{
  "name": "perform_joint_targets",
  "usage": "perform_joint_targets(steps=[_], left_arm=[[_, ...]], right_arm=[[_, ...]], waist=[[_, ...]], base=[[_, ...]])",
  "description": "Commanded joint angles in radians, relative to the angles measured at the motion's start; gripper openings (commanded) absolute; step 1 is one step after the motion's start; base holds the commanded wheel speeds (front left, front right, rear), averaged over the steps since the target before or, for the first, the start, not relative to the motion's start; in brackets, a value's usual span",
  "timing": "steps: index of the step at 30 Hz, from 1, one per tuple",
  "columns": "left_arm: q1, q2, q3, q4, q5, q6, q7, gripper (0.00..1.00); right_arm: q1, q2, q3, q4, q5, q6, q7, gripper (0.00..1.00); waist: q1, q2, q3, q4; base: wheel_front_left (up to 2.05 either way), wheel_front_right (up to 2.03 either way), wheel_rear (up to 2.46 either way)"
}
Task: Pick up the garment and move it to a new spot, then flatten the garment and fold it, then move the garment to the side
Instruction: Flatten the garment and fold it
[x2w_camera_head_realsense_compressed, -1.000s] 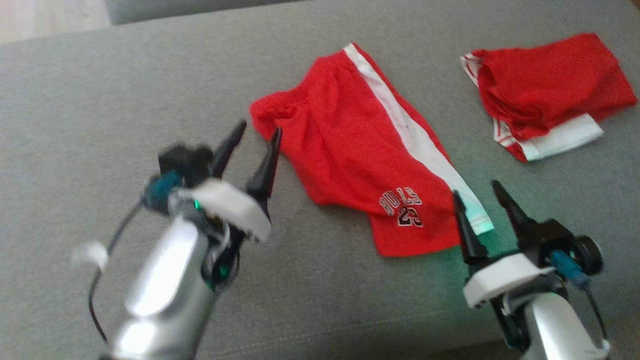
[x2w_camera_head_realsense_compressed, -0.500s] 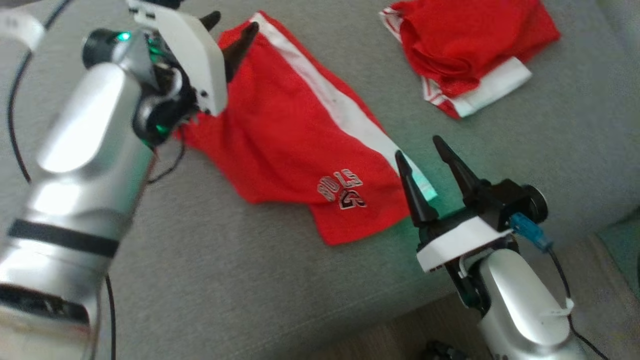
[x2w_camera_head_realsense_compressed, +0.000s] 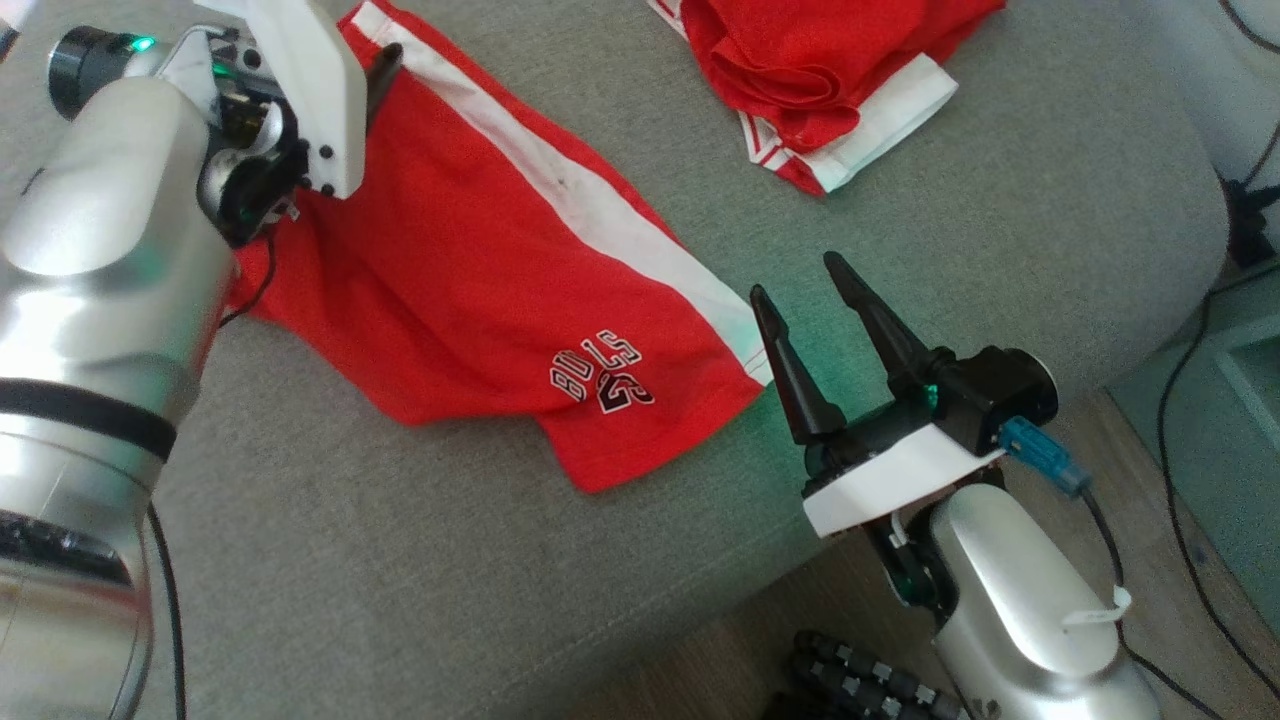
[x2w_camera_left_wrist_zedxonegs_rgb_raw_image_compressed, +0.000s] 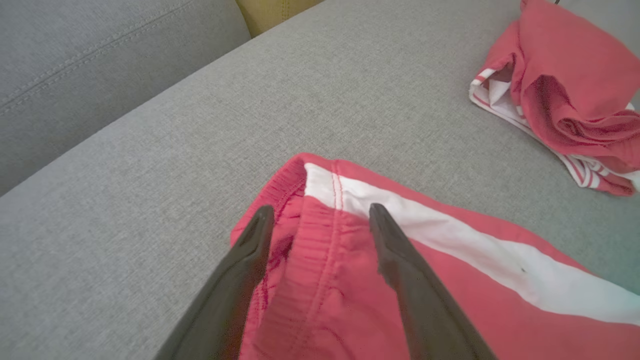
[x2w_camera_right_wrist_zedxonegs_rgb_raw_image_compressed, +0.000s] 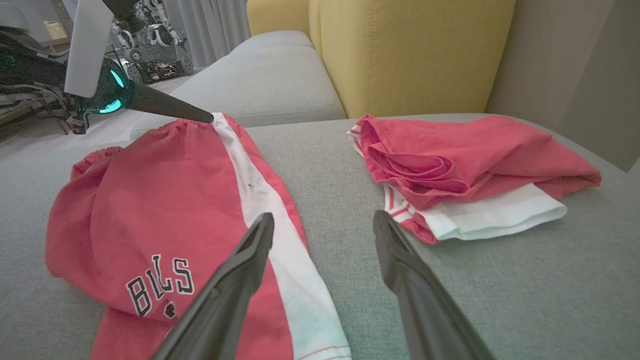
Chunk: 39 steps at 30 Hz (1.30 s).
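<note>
Red shorts (x2w_camera_head_realsense_compressed: 480, 260) are lying spread out on the gray sofa (x2w_camera_head_realsense_compressed: 1000, 220), white side stripe facing up, printed leg nearest the seat edge. Left hand (x2w_camera_left_wrist_zedxonegs_rgb_raw_image_compressed: 320, 209) is hovering over the waistband, fingers wide apart, gripping nothing. Tips are sitting right at the fabric by the stripe, contact unclear. Right hand (x2w_camera_head_realsense_compressed: 795, 275) is waiting wide open just beside the hem corner where the stripe ends, empty. Second red garment (x2w_camera_head_realsense_compressed: 800, 60) is lying folded further along the cushion, apart from the shorts.

left tool (x2w_camera_left_wrist_zedxonegs_rgb_raw_image_compressed: 320, 210) stretched far forward, fingers parted; right tool (x2w_camera_head_realsense_compressed: 795, 275) nearer, fingers parted
</note>
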Motion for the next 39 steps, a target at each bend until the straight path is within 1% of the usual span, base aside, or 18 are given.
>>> perform_joint_targets(steps=[1,7,8,9,12,17,21,26,28,30,33,35,37,38,39], left_arm=[[-0.071,0.020,0.020,-0.015,0.006,-0.004,-0.011,1.00],[-0.096,-0.013,0.009,0.052,-0.017,-0.005,-0.020,1.00],[-0.098,-0.018,0.006,0.061,-0.022,-0.006,-0.018,0.57],[-0.101,-0.022,0.004,0.068,-0.027,-0.006,-0.021,0.00],[-0.109,-0.034,0.002,0.074,-0.043,-0.006,-0.056,0.00],[-0.129,-0.047,0.010,0.057,-0.068,-0.006,-0.184,0.00],[-0.150,-0.056,0.017,0.024,-0.081,-0.006,-0.325,0.00],[-0.207,-0.076,0.053,-0.006,-0.085,-0.006,-0.533,0.00],[-0.225,-0.085,0.050,-0.024,-0.082,-0.006,-0.591,0.00],[-0.231,-0.089,0.041,-0.055,-0.081,-0.006,-0.623,0.00],[-0.207,-0.088,0.013,-0.106,-0.085,-0.006,-0.640,0.00],[-0.166,-0.070,-0.041,-0.154,-0.082,-0.006,-0.643,0.00],[-0.106,-0.041,-0.099,-0.208,-0.097,-0.006,-0.642,0.00],[-0.106,-0.041,-0.099,-0.208,-0.097,-0.006,-0.642,0.00],[-0.075,-0.019,-0.132,-0.235,-0.095,-0.006,-0.642,0.00]], right_arm=[[-0.016,0.003,0.020,-0.026,0.008,-0.001,-0.013,1.00],[-0.012,0.003,0.025,-0.012,0.012,-0.001,-0.018,1.00],[-0.012,0.003,0.026,-0.010,0.012,-0.001,-0.019,1.00],[-0.012,0.003,0.026,-0.009,0.012,-0.001,-0.019,1.00],[-0.013,0.003,0.020,-0.004,0.009,-0.001,-0.020,1.00],[-0.009,0.003,-0.006,0.012,-0.013,-0.001,-0.021,1.00],[-0.014,0.003,-0.031,0.027,-0.037,-0.001,-0.021,1.00],[-0.026,0.003,-0.052,0.031,-0.052,-0.001,-0.022,1.00],[-0.024,0.003,-0.063,0.032,-0.058,-0.001,-0.022,1.00],[-0.019,0.003,-0.077,0.033,-0.069,-0.001,-0.021,1.00],[-0.008,0.003,-0.104,0.032,-0.084,-0.001,-0.016,1.00],[-0.003,0.003,-0.117,0.031,-0.093,-0.001,-0.012,1.00],[0.004,0.003,-0.127,0.031,-0.100,-0.001,-0.008,1.00],[0.004,0.003,-0.127,0.031,-0.100,-0.001,-0.008,1.00],[0.008,0.003,-0.133,0.031,-0.103,-0.001,-0.005,1.00]], waist=[[-0.0001,0.0000,0.004,-0.008],[-0.0001,0.0000,0.005,-0.019],[-0.0001,0.0000,0.005,-0.019],[-0.0001,0.0000,0.005,-0.019],[-0.0001,0.0000,0.002,-0.010],[-0.0001,0.0000,-0.025,0.034],[-0.0001,0.0000,-0.056,0.085],[-0.0001,0.0000,-0.088,0.149],[-0.0001,0.0000,-0.099,0.176],[-0.0001,0.0000,-0.108,0.206],[-0.0001,0.0000,-0.119,0.254],[-0.0001,0.0000,-0.126,0.282],[-0.0001,0.0000,-0.135,0.308],[-0.0001,0.0000,-0.135,0.308],[-0.0001,0.0000,-0.140,0.321]], base=[[0.00,0.00,0.00],[0.00,0.00,0.00],[0.00,0.00,0.00],[0.00,0.00,0.00],[0.00,0.00,0.00],[0.00,0.00,0.00],[0.00,0.00,0.00],[0.00,0.00,0.00],[0.00,0.00,0.00],[0.00,0.00,0.00],[0.00,0.00,0.00],[0.00,0.00,0.00],[0.00,0.00,0.00],[0.00,0.00,0.00],[0.00,0.00,0.00]])
